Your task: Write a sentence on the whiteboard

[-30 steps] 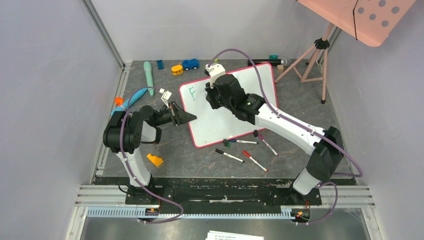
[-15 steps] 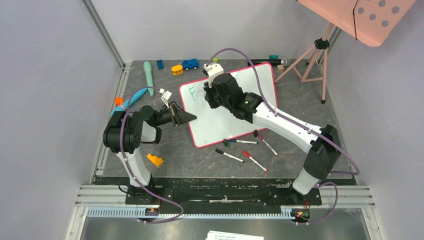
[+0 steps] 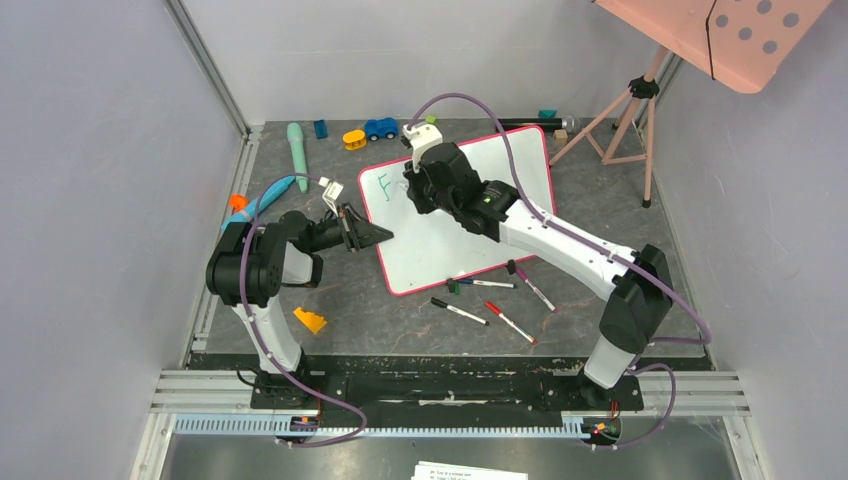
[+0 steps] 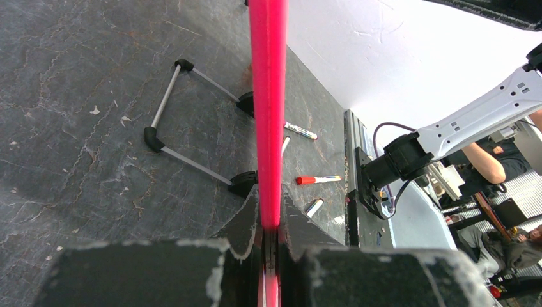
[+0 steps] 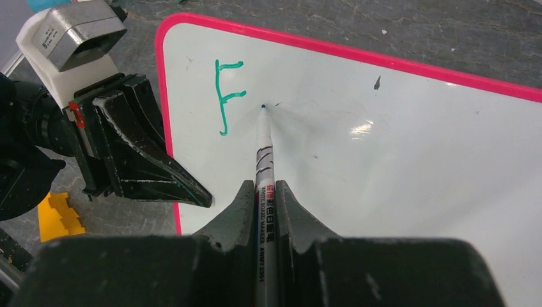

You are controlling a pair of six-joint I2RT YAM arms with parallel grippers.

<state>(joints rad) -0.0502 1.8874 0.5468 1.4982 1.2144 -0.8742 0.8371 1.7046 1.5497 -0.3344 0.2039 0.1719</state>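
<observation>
My right jaws, pinching the green marker (image 5: 264, 150), have crept left; its tip now meets the whiteboard (image 3: 450, 250) on the worktop (image 3: 350, 310), just right of the F (image 5: 225, 97). My left jaws clamp its rim (image 4: 268, 96). Second letter next, I judge.

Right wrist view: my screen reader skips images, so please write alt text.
The right claw grips a marker, its tip at the whiteboard just right of a green letter F. The left claw clamps the board's pink rim.
</observation>
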